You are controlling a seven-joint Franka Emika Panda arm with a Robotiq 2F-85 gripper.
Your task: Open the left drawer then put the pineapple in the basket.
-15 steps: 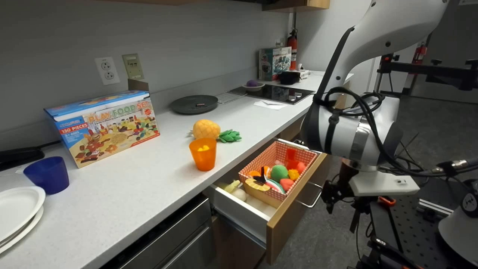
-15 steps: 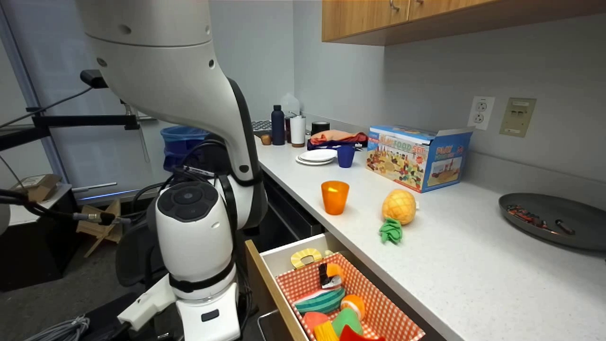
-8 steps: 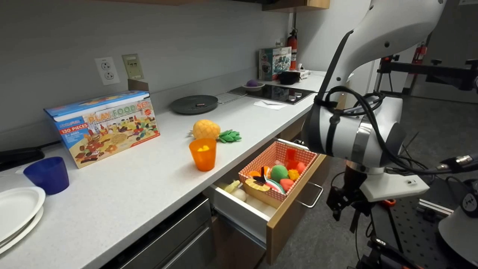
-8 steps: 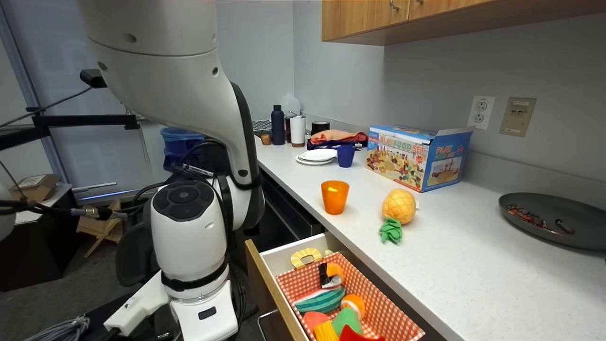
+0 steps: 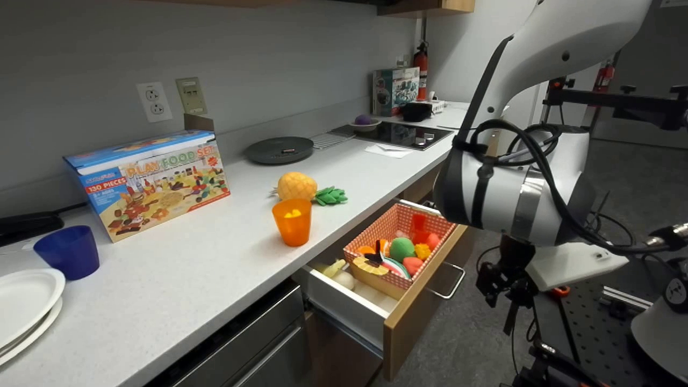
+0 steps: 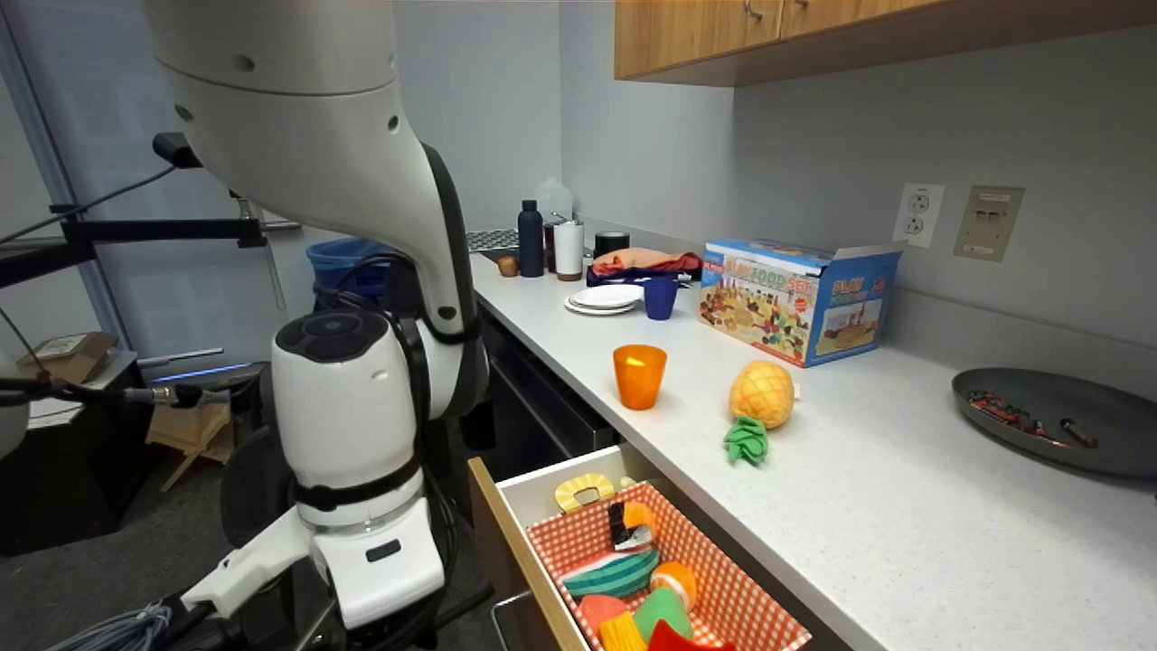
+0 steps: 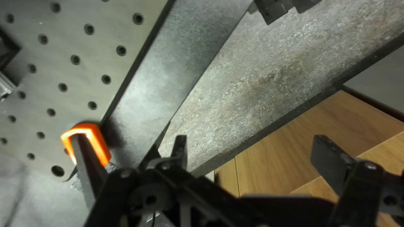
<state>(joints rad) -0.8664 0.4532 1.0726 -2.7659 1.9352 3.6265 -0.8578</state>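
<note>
Lying sideways, the pineapple (image 6: 761, 403) looks yellow-orange, crosshatched and green-leaved.

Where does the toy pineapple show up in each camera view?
In an exterior view, the pineapple sits just left of center, behind the orange cup.
In an exterior view, the pineapple is right of center, below mid-height.
Wrist view: absent.
Shared landmark: the orange cup, in both exterior views.

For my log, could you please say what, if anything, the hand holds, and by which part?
Nothing is held: the hand is open, the pineapple on the counter.
</note>
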